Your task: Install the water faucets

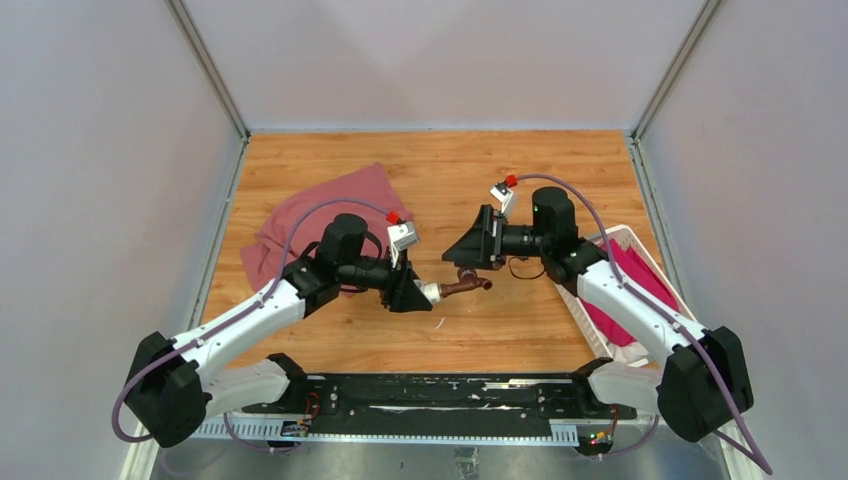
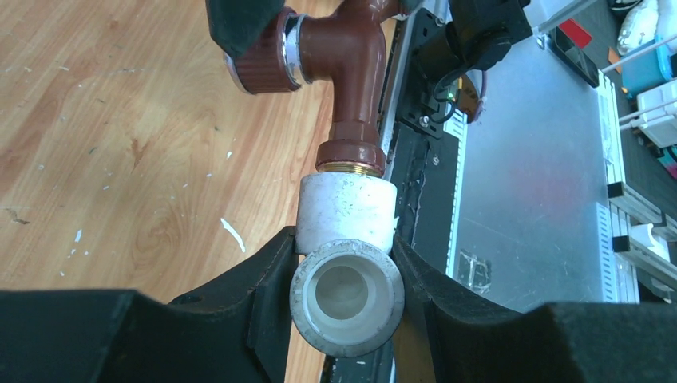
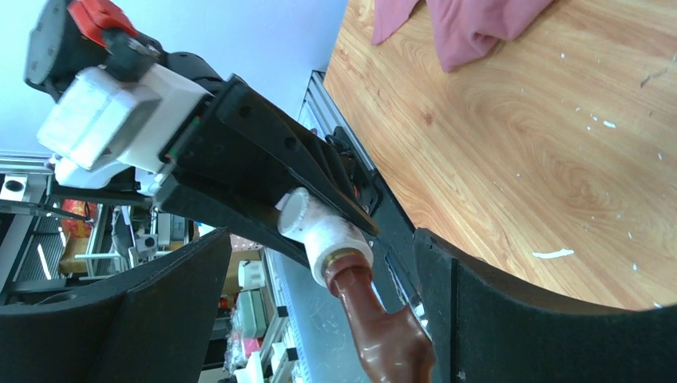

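The reddish-brown tap (image 1: 466, 284) is joined to the white pipe fitting (image 1: 430, 292) and held above the wooden table. My left gripper (image 1: 418, 292) is shut on the fitting. In the left wrist view the fitting (image 2: 347, 211) sits between my left gripper's (image 2: 343, 241) jaws, its open socket facing the camera, and the tap (image 2: 351, 72) rises from it. My right gripper (image 1: 467, 264) is open near the tap's far end. In the right wrist view the tap (image 3: 387, 335) and fitting (image 3: 323, 227) appear between the wide-apart fingers (image 3: 511, 319) of the right gripper (image 3: 323, 255), nearer the right one.
A pink-red cloth (image 1: 325, 215) lies at the table's back left, also in the right wrist view (image 3: 471, 24). A white slatted basket (image 1: 592, 330) holding magenta cloth stands at the right edge. A black rail (image 1: 430, 392) runs along the front.
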`<state>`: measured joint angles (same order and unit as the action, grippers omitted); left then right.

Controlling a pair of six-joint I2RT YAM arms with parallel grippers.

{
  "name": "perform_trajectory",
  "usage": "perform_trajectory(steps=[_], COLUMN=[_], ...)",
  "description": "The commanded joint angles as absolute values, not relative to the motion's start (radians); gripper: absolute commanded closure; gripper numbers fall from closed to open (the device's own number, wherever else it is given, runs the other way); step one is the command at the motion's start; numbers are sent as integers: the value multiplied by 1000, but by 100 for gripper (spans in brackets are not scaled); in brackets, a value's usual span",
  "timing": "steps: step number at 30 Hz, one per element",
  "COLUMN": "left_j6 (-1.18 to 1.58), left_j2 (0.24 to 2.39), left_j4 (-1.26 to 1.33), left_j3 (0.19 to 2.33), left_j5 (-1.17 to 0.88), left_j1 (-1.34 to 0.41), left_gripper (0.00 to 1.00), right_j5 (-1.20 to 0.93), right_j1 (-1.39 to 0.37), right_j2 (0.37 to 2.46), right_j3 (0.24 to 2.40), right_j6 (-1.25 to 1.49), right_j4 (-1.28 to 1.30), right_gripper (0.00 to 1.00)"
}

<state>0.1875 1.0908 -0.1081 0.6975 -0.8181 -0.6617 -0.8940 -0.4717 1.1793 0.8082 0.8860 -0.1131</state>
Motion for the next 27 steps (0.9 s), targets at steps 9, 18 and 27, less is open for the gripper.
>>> perform_trajectory(steps=[9,18,27], left_j6=[189,212,231], left_j2=[1060,1063,1095], left_j4=[-55,-30,-7], left_j3=[749,742,743], left_j5=[-793,-679,-664], left_j1=[-664,-661,-660], left_gripper=[100,100,100], right_j5=[-966,-979,-973], right_j1=[-477,-477,-479], right_j2=[1125,1023,922], right_j3=[683,614,611], right_j6=[868,925,936], right_j4=[-138,-154,-93], right_gripper=[11,10,10])
